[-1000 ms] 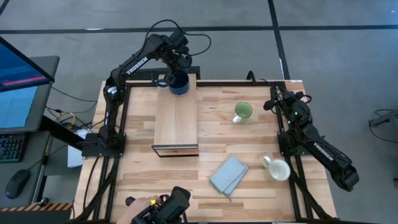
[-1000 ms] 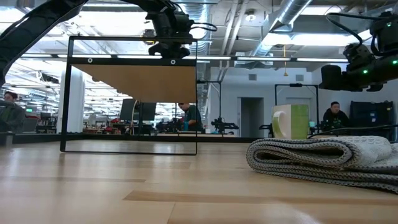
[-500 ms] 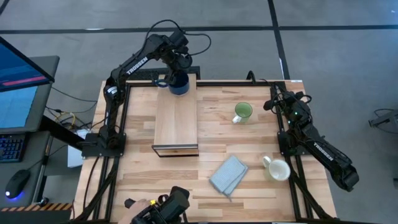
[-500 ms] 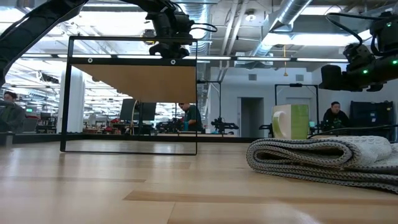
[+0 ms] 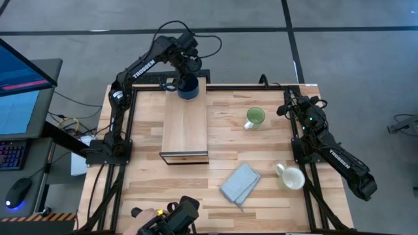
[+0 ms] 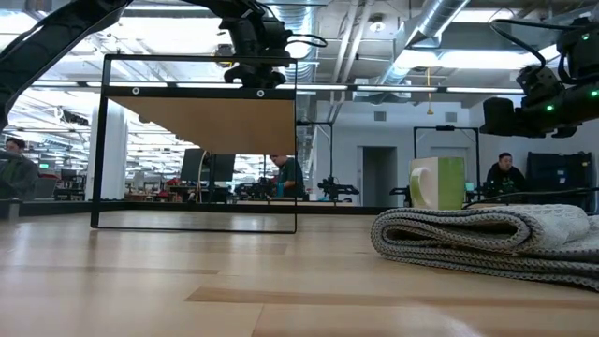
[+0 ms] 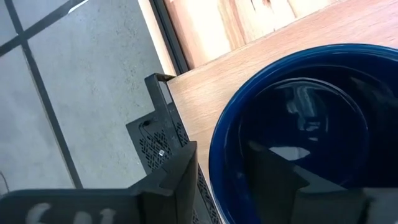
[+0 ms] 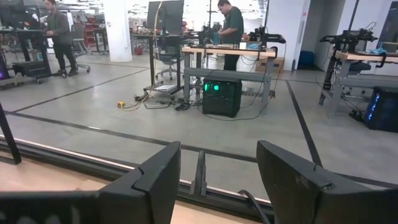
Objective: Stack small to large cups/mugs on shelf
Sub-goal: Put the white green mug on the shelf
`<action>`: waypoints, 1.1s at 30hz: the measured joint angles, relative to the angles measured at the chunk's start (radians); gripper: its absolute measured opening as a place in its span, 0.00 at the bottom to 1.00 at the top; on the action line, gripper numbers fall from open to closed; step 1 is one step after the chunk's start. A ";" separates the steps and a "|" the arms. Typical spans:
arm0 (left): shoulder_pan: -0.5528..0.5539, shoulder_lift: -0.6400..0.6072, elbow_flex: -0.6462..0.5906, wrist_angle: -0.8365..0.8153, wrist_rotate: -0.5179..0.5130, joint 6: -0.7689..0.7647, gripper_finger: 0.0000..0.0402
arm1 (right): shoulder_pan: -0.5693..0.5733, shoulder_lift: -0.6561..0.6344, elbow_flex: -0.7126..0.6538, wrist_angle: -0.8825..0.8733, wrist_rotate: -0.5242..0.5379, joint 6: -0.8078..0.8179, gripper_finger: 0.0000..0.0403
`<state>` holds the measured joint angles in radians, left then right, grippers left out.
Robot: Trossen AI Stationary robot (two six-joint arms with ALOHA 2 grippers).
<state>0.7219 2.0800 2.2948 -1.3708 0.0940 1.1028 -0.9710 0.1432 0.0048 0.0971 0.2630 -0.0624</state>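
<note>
The dark blue mug [image 5: 188,89] stands upright on the far end of the light-wood shelf [image 5: 185,127], with its handle [image 5: 170,87] toward the table's left. My left gripper [image 5: 186,70] hangs over it, open. In the left wrist view one finger [image 7: 180,174] stands outside the mug's wall [image 7: 224,143] and the other [image 7: 273,180] inside, with a gap showing at the outer finger. The green mug [image 5: 255,117] and the white mug [image 5: 292,177] stand on the table. My right gripper [image 8: 219,180] waits, open, at the table's right edge [image 5: 287,108].
A folded grey-blue cloth [image 5: 240,183] lies near the table's near edge, between the shelf and the white mug; in the low view the cloth [image 6: 487,234] fills the right foreground. A person's hand [image 5: 140,213] and a dark device [image 5: 177,219] show at the near edge.
</note>
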 joint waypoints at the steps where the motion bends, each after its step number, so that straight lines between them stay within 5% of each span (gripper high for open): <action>1: -0.001 0.000 0.000 0.000 -0.001 0.002 0.31 | 0.000 0.000 0.000 0.000 0.000 0.000 0.58; 20: -0.003 -0.072 0.052 -0.001 0.000 -0.098 0.31 | 0.000 0.000 0.000 0.000 0.000 -0.025 0.58; 33: 0.002 -0.244 0.054 0.037 0.331 -0.327 0.31 | 0.001 0.000 0.000 0.000 -0.003 0.037 0.58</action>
<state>0.7238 1.8358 2.3486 -1.3339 0.4255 0.7753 -0.9703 0.1429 0.0051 0.0971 0.2602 -0.0258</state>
